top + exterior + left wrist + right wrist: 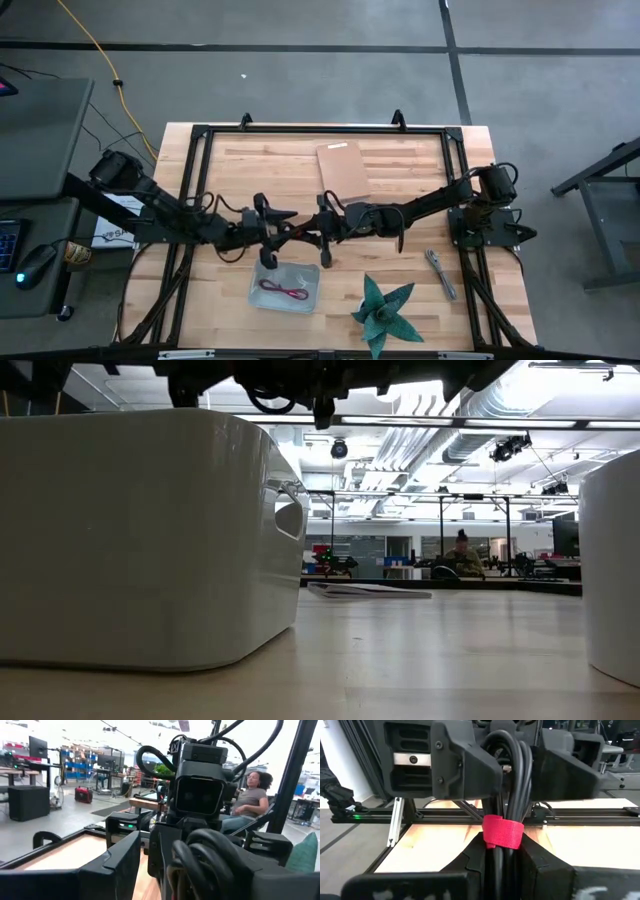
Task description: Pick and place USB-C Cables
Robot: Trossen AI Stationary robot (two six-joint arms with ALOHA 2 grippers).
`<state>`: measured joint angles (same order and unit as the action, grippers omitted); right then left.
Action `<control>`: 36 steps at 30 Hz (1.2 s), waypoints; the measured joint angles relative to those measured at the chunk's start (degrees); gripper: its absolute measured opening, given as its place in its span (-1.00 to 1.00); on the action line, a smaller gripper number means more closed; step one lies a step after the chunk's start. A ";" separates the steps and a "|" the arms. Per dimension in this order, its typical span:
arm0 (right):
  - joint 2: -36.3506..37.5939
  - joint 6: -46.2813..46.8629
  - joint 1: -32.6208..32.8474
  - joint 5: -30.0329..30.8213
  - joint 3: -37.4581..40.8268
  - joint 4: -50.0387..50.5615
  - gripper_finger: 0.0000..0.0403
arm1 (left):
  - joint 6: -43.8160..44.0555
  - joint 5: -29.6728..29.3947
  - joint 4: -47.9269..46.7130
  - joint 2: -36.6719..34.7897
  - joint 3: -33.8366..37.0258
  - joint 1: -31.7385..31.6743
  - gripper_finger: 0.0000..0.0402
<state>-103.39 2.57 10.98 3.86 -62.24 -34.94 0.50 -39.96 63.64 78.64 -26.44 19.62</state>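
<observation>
Red strap (502, 833) on black cable (512, 775)

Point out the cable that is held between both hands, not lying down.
The black cable with the red strap: both hands grip it above the table. The red cable lies in the tray; the grey cable lies on the table.

Wood table (230, 165) w/ brown board (343, 170), white tray (262, 287), teal star (384, 311), grey cable (440, 274)
</observation>
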 joint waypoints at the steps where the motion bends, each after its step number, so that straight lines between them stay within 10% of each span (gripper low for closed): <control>1: 0.00 0.00 0.00 -0.06 0.00 0.04 -0.77 | -0.50 -0.48 0.00 -0.01 0.00 0.34 -0.08; 12: 0.00 0.22 -0.11 0.82 0.04 -0.70 -0.60 | -1.33 -0.90 -0.26 0.03 -0.02 0.85 -0.91; 24: 1.88 0.33 -0.02 0.87 0.07 2.03 0.04 | -6.91 -3.64 -2.40 -1.51 0.09 2.52 -0.97; 36: 12.01 -3.96 4.15 17.63 6.86 8.55 0.18 | -13.73 -14.67 -20.58 -22.08 1.45 14.38 -0.98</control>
<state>-91.39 -1.40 15.13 21.49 -55.37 -26.39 -13.23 -54.63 43.05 56.56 -24.99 34.00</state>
